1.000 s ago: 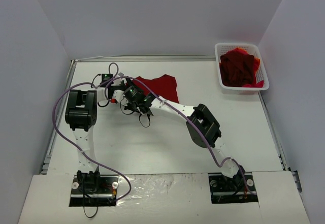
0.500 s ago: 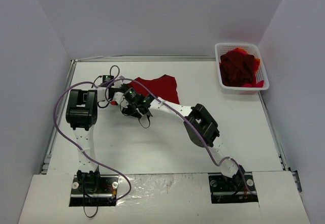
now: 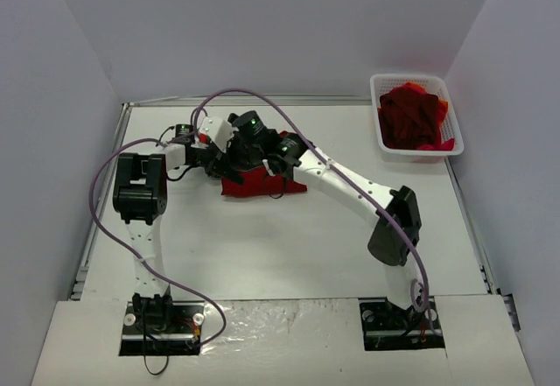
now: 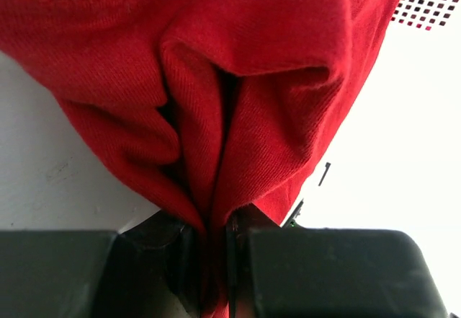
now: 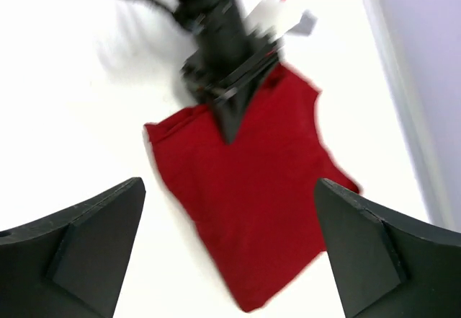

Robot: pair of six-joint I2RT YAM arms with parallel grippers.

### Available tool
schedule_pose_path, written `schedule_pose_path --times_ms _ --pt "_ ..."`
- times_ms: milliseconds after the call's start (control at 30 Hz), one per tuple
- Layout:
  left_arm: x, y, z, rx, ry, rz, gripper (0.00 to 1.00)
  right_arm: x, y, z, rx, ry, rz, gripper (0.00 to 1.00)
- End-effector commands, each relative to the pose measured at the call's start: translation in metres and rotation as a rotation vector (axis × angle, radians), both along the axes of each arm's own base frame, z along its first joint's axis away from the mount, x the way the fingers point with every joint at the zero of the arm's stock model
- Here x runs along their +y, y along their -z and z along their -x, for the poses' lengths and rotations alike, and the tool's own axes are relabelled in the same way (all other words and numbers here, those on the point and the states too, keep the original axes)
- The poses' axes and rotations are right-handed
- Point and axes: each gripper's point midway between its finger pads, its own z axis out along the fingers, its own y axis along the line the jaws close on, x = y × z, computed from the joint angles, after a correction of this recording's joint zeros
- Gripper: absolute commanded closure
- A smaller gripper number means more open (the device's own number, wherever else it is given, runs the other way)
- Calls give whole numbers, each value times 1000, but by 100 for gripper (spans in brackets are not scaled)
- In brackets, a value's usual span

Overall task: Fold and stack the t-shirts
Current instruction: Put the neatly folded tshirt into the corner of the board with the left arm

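Note:
One red t-shirt lies folded on the white table left of centre. My left gripper is at its left edge, shut on a bunched fold of the t-shirt pinched between its jaws. My right gripper hovers open above the same t-shirt, with its fingers wide apart and nothing between them. The right wrist view shows the left gripper at the shirt's far edge. More red t-shirts are heaped in the basket.
A white mesh basket stands at the back right corner. Purple cables loop from both arms over the table. Grey walls close in the left, back and right sides.
My left gripper has shut on the shirt's edge. My right gripper has opened, let go and risen, its arm swinging out right. The shirt now lies nearer and more compact.

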Motion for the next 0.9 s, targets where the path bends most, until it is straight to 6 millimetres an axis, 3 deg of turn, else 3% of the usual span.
schedule_pose_path --times_ms 0,100,133,233,267,367,467,633,867 --pt "6 -30 -5 -85 24 -30 98 -32 -63 -16 -62 66 -77 0" --pt "11 -28 -6 -108 38 -73 98 -70 -64 -49 -87 168 -66 0" --pt "12 -28 -4 -99 42 -86 98 -95 -65 -69 -89 219 -74 0" --pt "19 -30 -6 -113 53 -110 98 -136 -47 -90 -50 282 -68 0" --pt "22 -32 -9 -127 54 -115 98 -163 -43 -103 -40 336 -67 0" --pt "34 -37 -16 -138 52 -111 98 -207 -24 -116 1 398 -53 0" --pt "65 -40 -24 -133 37 -124 98 -239 -9 -120 32 440 -37 0" --pt "100 -49 -20 -115 47 -180 98 -266 -6 -114 56 458 -51 0" --pt "153 -48 -21 -158 95 -353 97 -289 14 -103 97 486 -20 0"
